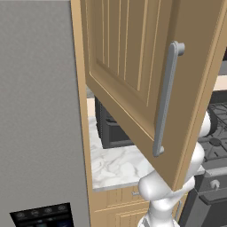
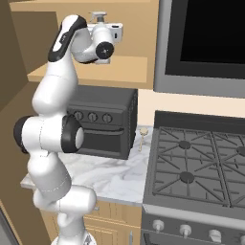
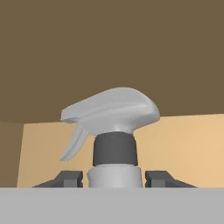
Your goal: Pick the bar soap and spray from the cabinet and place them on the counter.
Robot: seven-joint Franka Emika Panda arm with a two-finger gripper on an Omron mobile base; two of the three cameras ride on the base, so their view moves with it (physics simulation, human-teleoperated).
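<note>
Hand [image 3: 113, 177] grips the spray [image 3: 111, 118] inside the cabinet [image 1: 128, 66], bottle body cut off below

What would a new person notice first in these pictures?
The white arm reaches up into the open cabinet, above a dark toaster oven on the marble counter. In the hand view, the pincer is around the body of a spray bottle.
</note>
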